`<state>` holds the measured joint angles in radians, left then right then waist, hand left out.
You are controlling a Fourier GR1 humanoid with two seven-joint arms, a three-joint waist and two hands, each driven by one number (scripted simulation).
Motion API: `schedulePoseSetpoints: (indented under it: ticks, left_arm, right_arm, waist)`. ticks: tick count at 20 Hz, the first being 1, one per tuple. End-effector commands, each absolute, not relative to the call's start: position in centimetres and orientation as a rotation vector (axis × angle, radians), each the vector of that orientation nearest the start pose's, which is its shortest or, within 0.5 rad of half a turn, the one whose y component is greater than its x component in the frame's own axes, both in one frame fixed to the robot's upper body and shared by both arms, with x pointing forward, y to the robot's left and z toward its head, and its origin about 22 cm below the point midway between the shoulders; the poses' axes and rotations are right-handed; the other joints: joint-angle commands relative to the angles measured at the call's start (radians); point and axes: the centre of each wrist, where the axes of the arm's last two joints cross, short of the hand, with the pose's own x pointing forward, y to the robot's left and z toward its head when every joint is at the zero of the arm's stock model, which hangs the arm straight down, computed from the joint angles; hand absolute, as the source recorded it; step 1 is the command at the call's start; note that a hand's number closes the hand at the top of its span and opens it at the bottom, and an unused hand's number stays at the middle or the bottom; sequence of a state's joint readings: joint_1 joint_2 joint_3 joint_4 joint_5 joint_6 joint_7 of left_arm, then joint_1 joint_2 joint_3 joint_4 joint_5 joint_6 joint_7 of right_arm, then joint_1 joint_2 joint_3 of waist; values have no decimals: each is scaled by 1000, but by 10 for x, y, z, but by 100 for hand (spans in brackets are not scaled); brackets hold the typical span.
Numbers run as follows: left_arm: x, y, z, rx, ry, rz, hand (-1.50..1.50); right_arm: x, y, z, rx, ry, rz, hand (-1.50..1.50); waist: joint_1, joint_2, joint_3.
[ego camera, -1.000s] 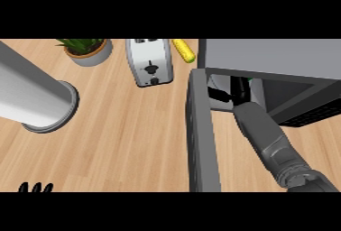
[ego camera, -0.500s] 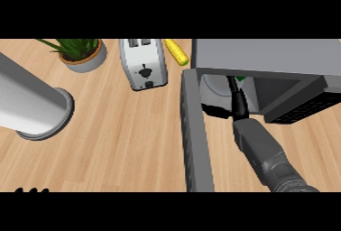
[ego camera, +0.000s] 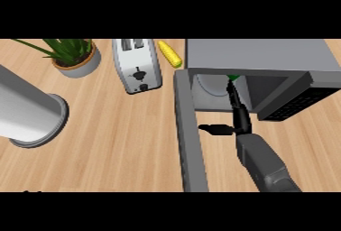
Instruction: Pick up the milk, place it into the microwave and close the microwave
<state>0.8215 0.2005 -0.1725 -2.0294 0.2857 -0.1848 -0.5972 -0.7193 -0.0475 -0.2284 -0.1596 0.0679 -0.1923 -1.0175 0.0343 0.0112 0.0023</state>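
The microwave [ego camera: 266, 56] stands at the upper right with its door [ego camera: 188, 135] swung open toward me, seen edge-on. Just inside the opening, only the milk's green top [ego camera: 233, 78] shows; the rest is hidden by the microwave's roof and my fingers. My right hand [ego camera: 238, 118] reaches to the opening with its fingers [ego camera: 232, 95] straight, pointing at the milk, and its thumb [ego camera: 214, 129] spread to the left. It is open and I cannot tell if the fingertips still touch the milk. Only the fingertips of my left hand [ego camera: 30, 191] show at the lower left edge.
A toaster [ego camera: 136, 65] and a yellow corn cob [ego camera: 169, 54] lie left of the microwave. A potted plant [ego camera: 75, 56] stands at the back left. A large grey cylinder [ego camera: 26, 113] stands on the wooden counter [ego camera: 120, 144] at the left.
My right hand has drawn back partly out of the microwave's opening. The milk's green top stays inside. The left fingertips have sunk to the lower edge.
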Motion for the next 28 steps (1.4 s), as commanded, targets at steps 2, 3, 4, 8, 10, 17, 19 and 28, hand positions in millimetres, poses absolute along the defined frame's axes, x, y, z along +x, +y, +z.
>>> schedulePoseSetpoints:
  ticks: [2, 3, 4, 8, 10, 17, 19, 28]
  left_arm:
    - [48, 268, 0, -162, -1829, 98, -150]
    - [42, 260, 5, -161, -1826, 79, -150]
    - [45, 267, 5, -180, -1821, 79, -150]
    - [56, 259, 2, -170, -1799, 67, -150]
    - [58, 245, -1, -196, -1780, 80, -150]
    - [92, 233, -8, -322, -1729, -108, -150]
    - [99, 224, -7, -333, -1701, -184, -150]
    - [140, 171, -20, -407, -1702, -350, 150]
  right_arm:
    - [322, -219, -120, 19, -1857, 141, -150]
    - [312, -212, -129, 36, -1842, 149, -150]
    - [298, -236, -138, 32, -1829, 174, -150]
    - [282, -252, -145, -28, -1849, 157, -150]
    - [282, -281, -137, -51, -1854, 133, -150]
    - [273, -312, -126, -94, -1873, 95, 150]
    - [240, -332, -141, -120, -1857, 71, 150]
    - [207, -402, -121, -154, -1848, -54, -150]
  waist:
    - [-24, -10, -2]
    - [-21, -10, -1]
    - [-23, -9, -1]
    - [-36, -13, -2]
    - [-43, -15, -3]
    - [-55, -15, -4]
    - [-55, -13, -3]
    - [-44, -12, -2]
